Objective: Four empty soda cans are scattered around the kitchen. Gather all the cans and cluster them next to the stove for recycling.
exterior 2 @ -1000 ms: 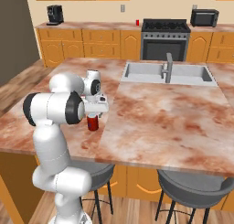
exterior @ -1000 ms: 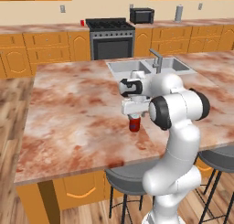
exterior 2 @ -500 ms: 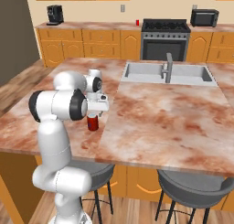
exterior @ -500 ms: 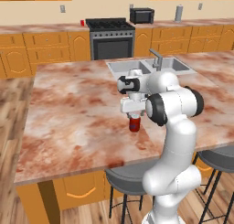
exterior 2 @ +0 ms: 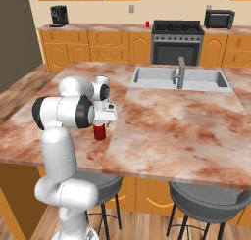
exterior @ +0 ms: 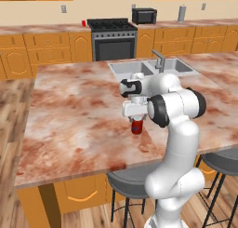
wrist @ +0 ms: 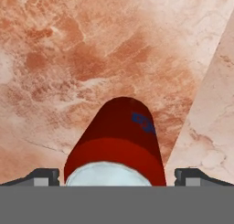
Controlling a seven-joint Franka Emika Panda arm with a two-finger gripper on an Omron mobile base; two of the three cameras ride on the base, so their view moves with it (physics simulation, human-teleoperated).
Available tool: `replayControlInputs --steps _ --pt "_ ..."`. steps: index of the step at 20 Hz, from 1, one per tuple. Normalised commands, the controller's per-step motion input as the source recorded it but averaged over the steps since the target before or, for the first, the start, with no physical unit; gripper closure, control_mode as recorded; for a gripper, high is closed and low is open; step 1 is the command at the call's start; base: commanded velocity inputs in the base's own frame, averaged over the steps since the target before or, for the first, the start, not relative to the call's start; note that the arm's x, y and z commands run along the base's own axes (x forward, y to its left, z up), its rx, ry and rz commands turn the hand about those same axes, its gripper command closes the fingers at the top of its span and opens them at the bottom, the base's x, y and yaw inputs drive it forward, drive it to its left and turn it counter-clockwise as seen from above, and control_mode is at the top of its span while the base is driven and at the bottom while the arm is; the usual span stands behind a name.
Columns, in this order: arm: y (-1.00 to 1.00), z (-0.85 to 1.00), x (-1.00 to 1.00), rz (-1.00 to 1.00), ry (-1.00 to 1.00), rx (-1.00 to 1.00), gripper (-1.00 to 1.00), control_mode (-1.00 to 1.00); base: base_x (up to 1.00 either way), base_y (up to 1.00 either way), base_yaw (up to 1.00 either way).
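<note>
You see the soda can (exterior: 136,126) upright on the island counter (exterior: 79,115), at the centre of the left base view, directly under the gripper (exterior: 136,120). In the hand view the can (wrist: 115,143) stands at bottom centre, between the two fingertips (wrist: 43,176). The sink (exterior: 153,67) lies above and right of it. The stove (exterior: 112,38) is at the top centre, and another can (exterior: 83,23) stands just left of it.

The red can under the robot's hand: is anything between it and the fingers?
Nothing visible. The open gripper hangs right over the can, one fingertip on each side, bare counter around it.
</note>
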Motion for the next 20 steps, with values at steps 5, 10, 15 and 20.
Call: replayControlInputs --steps 5,10,15,20 --pt "0.0 -0.07 -0.2 0.0 0.0 0.0 -1.0 -1.0 0.0 0.0 0.0" --pt "0.0 -0.1 -0.05 0.0 0.0 0.0 -1.0 -1.0 0.0 0.0 0.0" --pt "0.0 -0.1 0.0 0.0 0.0 0.0 -1.0 -1.0 0.0 0.0 0.0" --pt "0.0 -0.12 -0.01 0.0 0.0 0.0 1.0 -1.0 0.0 0.0 0.0"
